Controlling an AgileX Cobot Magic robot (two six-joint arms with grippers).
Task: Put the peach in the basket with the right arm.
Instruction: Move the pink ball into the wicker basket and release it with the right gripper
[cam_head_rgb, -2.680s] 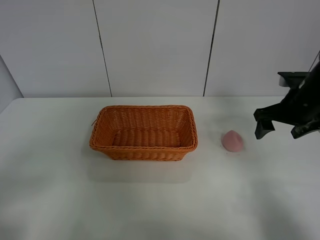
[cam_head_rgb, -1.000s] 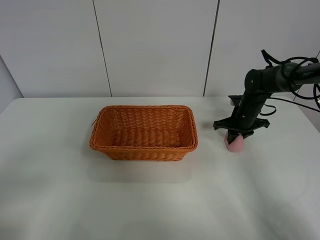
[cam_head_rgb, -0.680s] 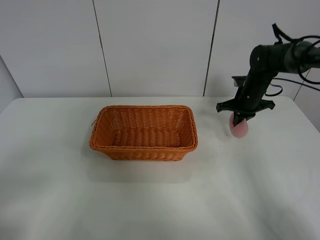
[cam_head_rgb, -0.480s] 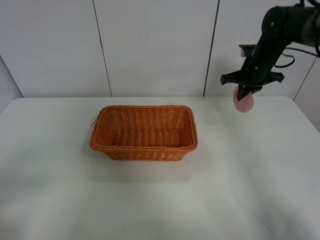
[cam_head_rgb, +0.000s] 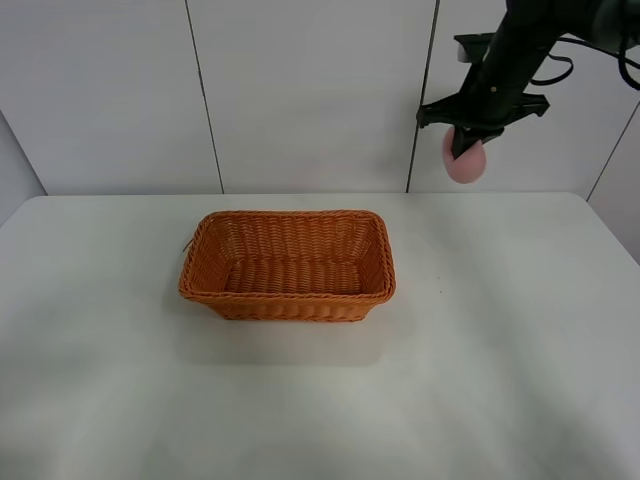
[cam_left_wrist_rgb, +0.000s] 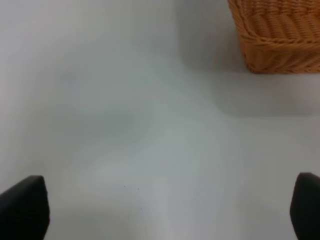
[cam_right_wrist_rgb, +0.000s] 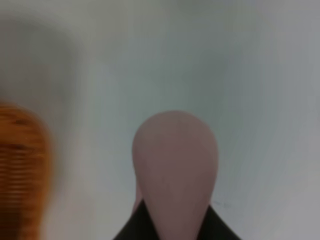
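Aloft, right hand (cam_head_rgb: 464, 148) snug around peach (cam_head_rgb: 468, 166).

We see the peach (cam_head_rgb: 464, 160) with a matt, dusty-pink skin, smooth and without shine. The right wrist view is blurred, yet its surface reads even and soft there too. The basket (cam_head_rgb: 288, 265) is woven wicker, orange-brown, ribbed and rough in texture, with a braided rim and a slight sheen on the strands. The worktop (cam_head_rgb: 300, 410) is white, smooth and matt, taking only soft, diffuse shadows. The right arm (cam_head_rgb: 500, 70) is black with a dull finish. The fingers (cam_left_wrist_rgb: 22, 207) of the left gripper (cam_left_wrist_rgb: 164, 207) are matt black; we cannot tell their material. The wall panels (cam_head_rgb: 300, 90) are flat, pale and matt, parted by thin dark seams.
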